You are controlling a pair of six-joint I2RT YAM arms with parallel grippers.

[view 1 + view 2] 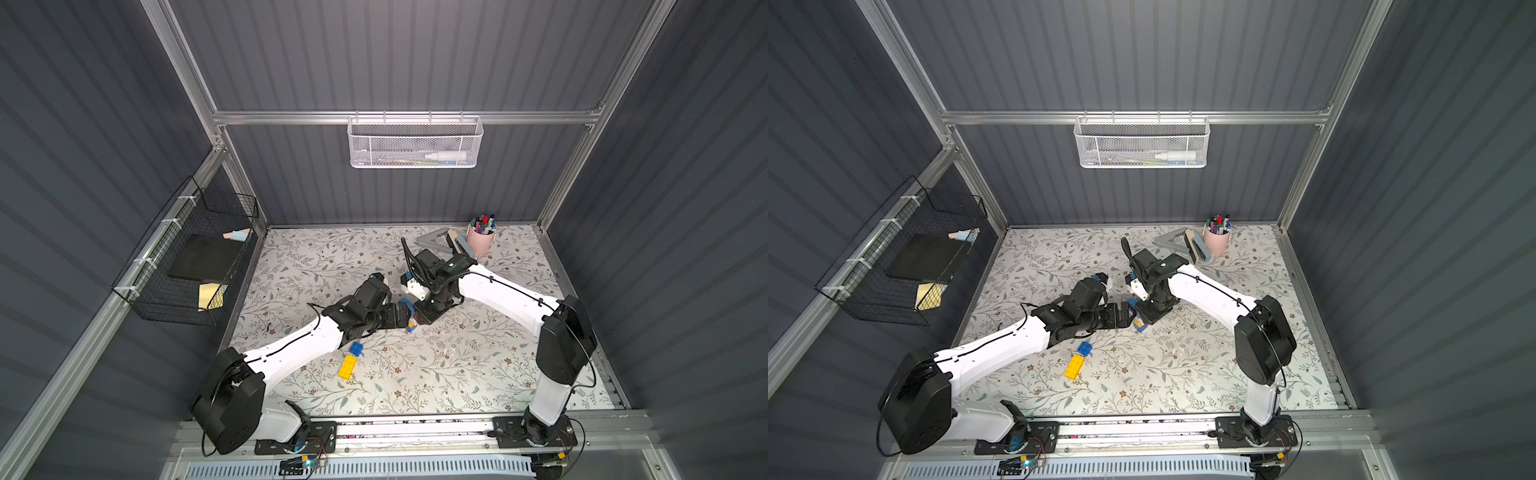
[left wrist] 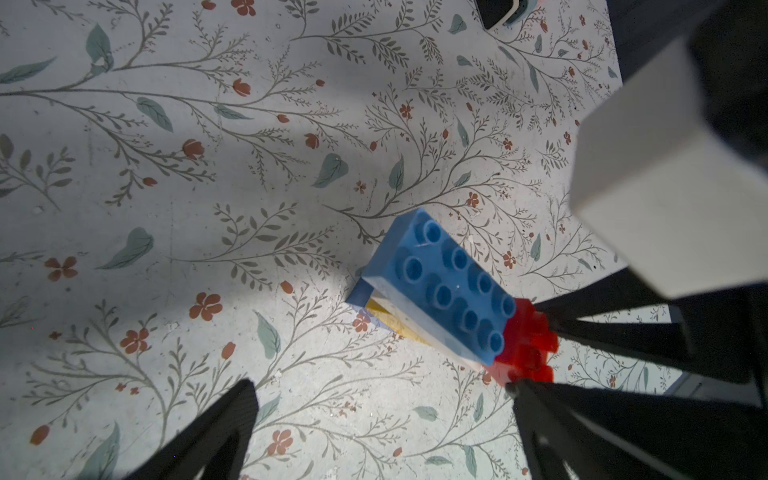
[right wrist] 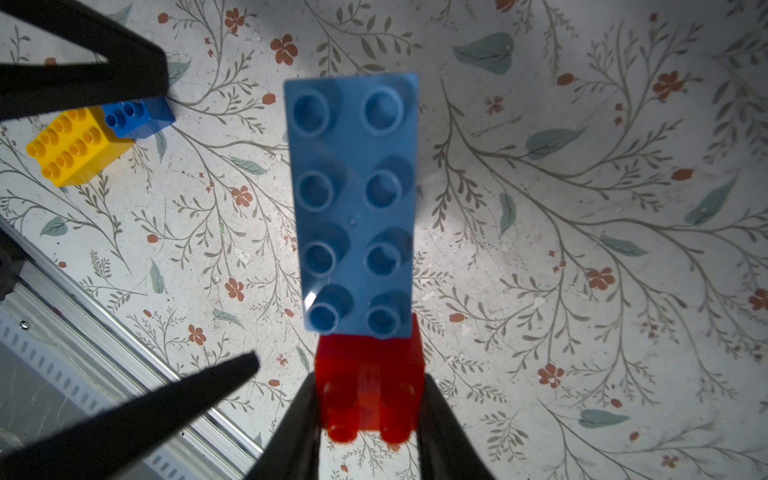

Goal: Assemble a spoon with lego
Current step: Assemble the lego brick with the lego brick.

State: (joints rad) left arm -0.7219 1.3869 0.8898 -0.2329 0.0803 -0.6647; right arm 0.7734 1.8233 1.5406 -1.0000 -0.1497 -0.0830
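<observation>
Right gripper (image 3: 370, 388): closed on the red brick (image 3: 370, 374) at one end of the part-built spoon (image 2: 449, 299), with a finger against each side wall.
Left gripper (image 2: 380, 386): spread wide with nothing held, just beside the spoon and apart from it.
Spoon: held by the right gripper alone near the middle of the table (image 1: 478, 365). A blue oblong brick (image 3: 353, 199) lies uppermost. A white brick (image 2: 465, 359), a yellow brick (image 2: 395, 322) and a further blue brick (image 2: 359, 291) show beneath it. The red brick projects past one end. The piece is tilted, and whether its low corner touches the table cannot be told.
Loose lego: a yellow oblong (image 1: 346, 366) and a small blue square (image 1: 356, 348) lie side by side on the table, in front of the left forearm and apart from the spoon.
Stage (judged): five bricks are joined and two are not yet added.
Handling (judged): the spoon is light, stiff and hard, not fragile. Its smooth walls are likely to slip under narrow fingers. The stud joints can be levered apart, so a hold at the red end alone leaves a long overhang.
Where to hold (judged): flat opposite side walls are best taken, close to the joint being pressed, with the studs left free.
</observation>
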